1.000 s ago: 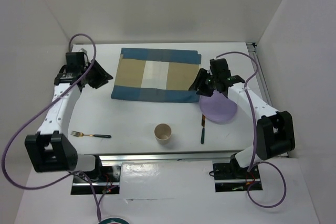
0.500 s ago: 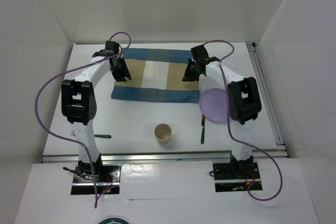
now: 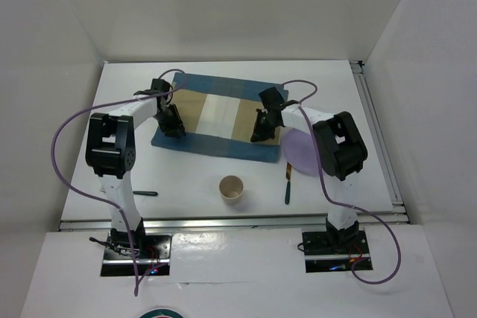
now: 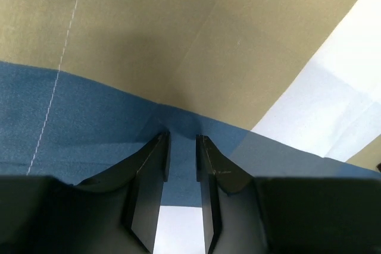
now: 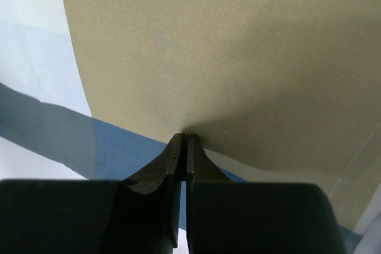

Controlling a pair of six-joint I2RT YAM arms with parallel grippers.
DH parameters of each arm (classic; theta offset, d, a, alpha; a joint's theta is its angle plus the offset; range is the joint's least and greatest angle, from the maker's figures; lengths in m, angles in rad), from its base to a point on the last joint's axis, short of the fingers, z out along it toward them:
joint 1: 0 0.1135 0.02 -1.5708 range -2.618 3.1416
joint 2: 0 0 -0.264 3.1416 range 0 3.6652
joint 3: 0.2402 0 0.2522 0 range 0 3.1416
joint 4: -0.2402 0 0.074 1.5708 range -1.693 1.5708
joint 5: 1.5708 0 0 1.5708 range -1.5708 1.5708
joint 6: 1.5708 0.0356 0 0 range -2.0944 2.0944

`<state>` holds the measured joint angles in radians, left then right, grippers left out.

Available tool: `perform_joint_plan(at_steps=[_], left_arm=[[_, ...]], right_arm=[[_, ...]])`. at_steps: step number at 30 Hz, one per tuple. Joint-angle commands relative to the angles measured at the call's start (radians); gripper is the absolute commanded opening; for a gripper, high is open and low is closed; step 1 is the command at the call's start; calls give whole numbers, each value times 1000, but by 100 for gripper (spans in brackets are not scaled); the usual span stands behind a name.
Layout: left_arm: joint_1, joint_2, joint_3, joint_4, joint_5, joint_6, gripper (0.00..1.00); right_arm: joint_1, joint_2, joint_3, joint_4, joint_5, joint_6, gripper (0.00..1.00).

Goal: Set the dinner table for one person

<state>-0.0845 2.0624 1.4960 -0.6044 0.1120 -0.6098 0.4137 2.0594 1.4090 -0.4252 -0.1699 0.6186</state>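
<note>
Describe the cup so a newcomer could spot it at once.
On the white dinner table, find the blue-and-tan checked placemat in the middle. Between it and the table's near edge stands the tan paper cup, alone. It is the only upright, open-topped thing; the purple plate lies flat and the knife is slim and dark.

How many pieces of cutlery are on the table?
2. A knife lies right of the paper cup; a dark handle shows left of it, the rest hidden behind the left arm.
</note>
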Motion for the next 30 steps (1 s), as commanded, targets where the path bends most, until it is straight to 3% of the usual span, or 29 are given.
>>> perform_joint_plan(at_steps=[1, 5, 9, 13, 16, 19, 24, 25, 26, 30], left_arm=[[9, -91, -167, -71, -14, -1, 42], [9, -246, -336, -57, 2, -24, 42], [9, -347, -335, -100, -9, -24, 42], [9, -346, -122, -153, -75, 24, 45], [9, -261, 59, -196, -150, 47, 47], [9, -174, 194, -236, -184, 71, 49], [9, 54, 490, -287, -245, 128, 73], [9, 86, 532, -296, -255, 128, 73], [9, 119, 608, -296, -255, 142, 74], [19, 261, 763, -296, -224, 165, 73]], right_arm=[[68, -56, -142, -43, 12, 0, 0], [91, -128, -254, -43, 50, 21, 0], [91, -214, -278, -78, 99, 9, 0], [91, -280, -168, -124, 159, -43, 0], [65, -294, -72, -124, 179, -56, 3], [-4, -259, -6, -124, 194, -66, 10], [-114, -153, 178, -152, 213, -88, 24], [-131, -118, 200, -152, 213, -88, 28], [-148, -101, 243, -152, 204, -88, 38], [-208, -19, 329, -164, 184, -88, 48]])
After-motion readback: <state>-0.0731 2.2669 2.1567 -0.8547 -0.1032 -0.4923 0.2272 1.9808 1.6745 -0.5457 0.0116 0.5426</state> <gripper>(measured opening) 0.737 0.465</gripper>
